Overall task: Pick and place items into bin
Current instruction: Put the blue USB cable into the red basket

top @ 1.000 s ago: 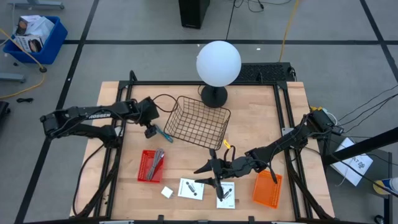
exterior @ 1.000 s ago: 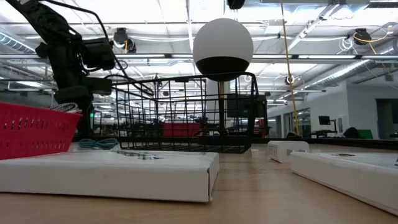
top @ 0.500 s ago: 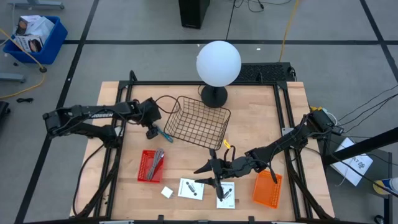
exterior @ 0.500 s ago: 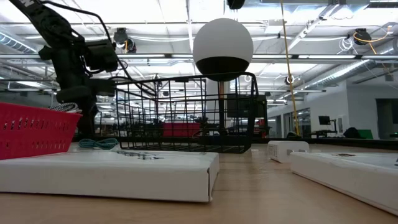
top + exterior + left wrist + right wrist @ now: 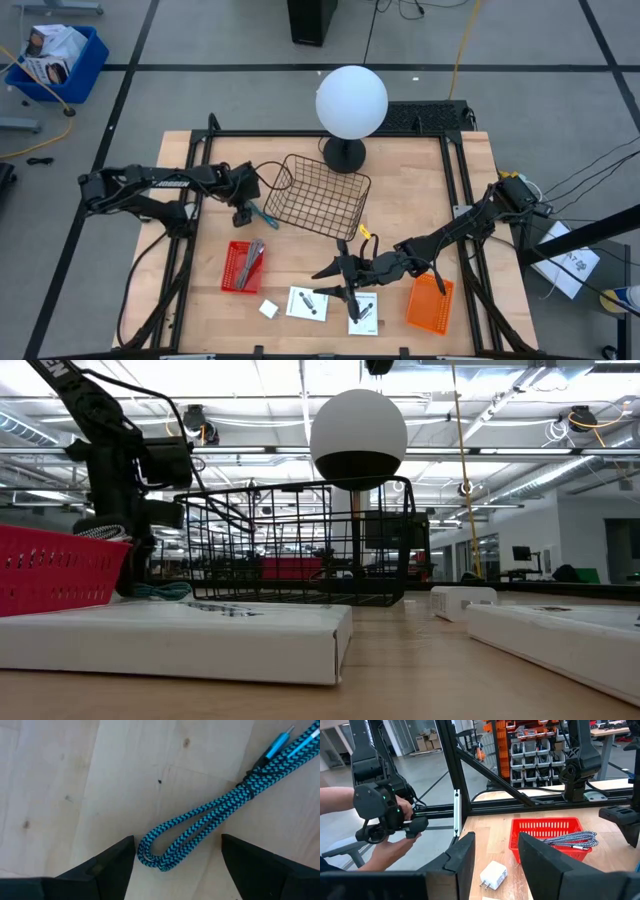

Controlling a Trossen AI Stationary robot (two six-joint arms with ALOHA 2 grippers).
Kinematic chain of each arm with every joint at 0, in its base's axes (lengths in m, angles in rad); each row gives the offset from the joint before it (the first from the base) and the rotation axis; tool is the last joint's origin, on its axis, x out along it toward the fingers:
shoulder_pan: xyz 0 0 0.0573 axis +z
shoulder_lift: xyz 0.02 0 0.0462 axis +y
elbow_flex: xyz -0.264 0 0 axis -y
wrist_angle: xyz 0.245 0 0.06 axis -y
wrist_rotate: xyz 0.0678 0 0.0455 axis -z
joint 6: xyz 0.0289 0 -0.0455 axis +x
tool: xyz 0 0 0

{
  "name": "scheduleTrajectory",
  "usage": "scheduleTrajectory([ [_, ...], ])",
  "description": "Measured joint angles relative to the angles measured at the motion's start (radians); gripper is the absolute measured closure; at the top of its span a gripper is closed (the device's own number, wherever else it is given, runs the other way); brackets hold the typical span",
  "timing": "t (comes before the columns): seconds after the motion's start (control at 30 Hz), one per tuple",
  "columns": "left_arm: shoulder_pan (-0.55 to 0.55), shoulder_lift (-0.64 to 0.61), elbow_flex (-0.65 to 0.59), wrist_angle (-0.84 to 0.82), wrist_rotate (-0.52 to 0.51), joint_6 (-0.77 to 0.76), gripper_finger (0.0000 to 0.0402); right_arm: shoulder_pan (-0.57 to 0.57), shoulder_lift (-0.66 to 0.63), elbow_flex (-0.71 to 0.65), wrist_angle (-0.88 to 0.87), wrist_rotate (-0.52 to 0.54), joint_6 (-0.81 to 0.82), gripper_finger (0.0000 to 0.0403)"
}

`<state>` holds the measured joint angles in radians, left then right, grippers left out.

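Left wrist view is showing the left gripper (image 5: 177,857) standing spread wide, its fingers (image 5: 107,865) straddling the looped end of a teal braided cable (image 5: 200,825) lying on the wood just beside the wire basket (image 5: 322,196). It is looking light, limp and floppy; pinching across the doubled loop seems safest. Meanwhile the right gripper (image 5: 340,272) is waiting, half-parted and holding nothing, over the white cards (image 5: 307,302).

Robotics lab, parts shelving (image 5: 530,755), open ceiling ducts (image 5: 560,420)

The wooden table (image 5: 410,170) carries a black wire basket (image 5: 322,196) mid-table, a teal cable (image 5: 264,214) beside it, a red bin (image 5: 241,267), white boxes (image 5: 308,302) at the front edge, and an orange bin (image 5: 431,305) near the front right corner.
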<state>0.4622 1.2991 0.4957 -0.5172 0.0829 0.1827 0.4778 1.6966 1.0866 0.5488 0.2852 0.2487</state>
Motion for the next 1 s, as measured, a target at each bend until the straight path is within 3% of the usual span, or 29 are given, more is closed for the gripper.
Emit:
scheduleTrajectory([
  [0.17, 0.002, 0.000, -0.001, 0.006, -0.012, -0.036, 0.0175, 0.000, 0.000, 0.000, 0.000, 0.000, 0.000, 0.0261],
  [0.5, 0.000, 0.001, -0.002, 0.005, -0.046, -0.241, 0.0380, 0.000, 0.000, 0.000, 0.000, 0.000, 0.000, 0.0261],
  [1.0, -0.025, -0.106, -0.010, -0.100, -0.051, -0.385, 0.0387, 0.000, 0.000, 0.000, 0.000, 0.000, 0.000, 0.0261],
])
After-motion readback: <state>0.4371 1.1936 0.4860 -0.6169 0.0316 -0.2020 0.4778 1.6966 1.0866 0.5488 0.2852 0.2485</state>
